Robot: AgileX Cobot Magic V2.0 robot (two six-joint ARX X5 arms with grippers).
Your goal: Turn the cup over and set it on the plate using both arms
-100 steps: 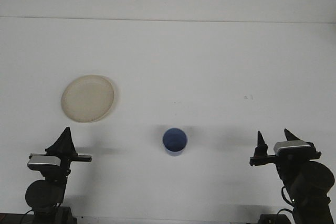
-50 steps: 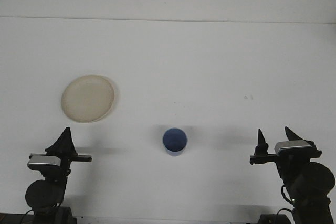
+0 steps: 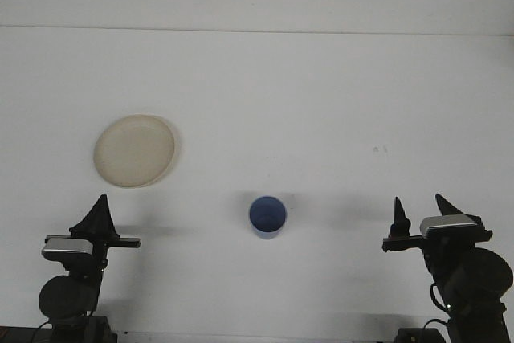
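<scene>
Here, right gripper [image 3: 418, 212]: it sits low at the right edge of the front view, its two dark pointed fingers [image 3: 397, 214] standing up with a clear gap between them, so the jaws are spread and hold nothing.
Left gripper [image 3: 98, 216]: it sits low at the left edge; only one dark triangular shape shows above its grey body, so whether its jaws are parted or together cannot be told from this view.
Right arm [image 3: 470, 279]: a dark rounded joint lies below the gripper's grey block, at the bottom right corner.
Left arm [image 3: 68, 295]: a dark round joint sits under the gripper's grey block, at the bottom left corner.
Cup [image 3: 267, 216]: a small blue cup stands on the table between the two grippers, nearer the right one but well apart from both; its rim faces upward and the blue inside is visible, so it stands mouth-up.
Plate [image 3: 134, 150]: a round, pale cream plate lies flat on the table, to the left of the cup and farther from the robot, above the left gripper in the picture; it is well apart from the cup and carries nothing.
Table [image 3: 321, 102]: a white surface under everything, with a faint line across it near the top of the view and a tiny dark mark [image 3: 379, 149] to the right of centre.
</scene>
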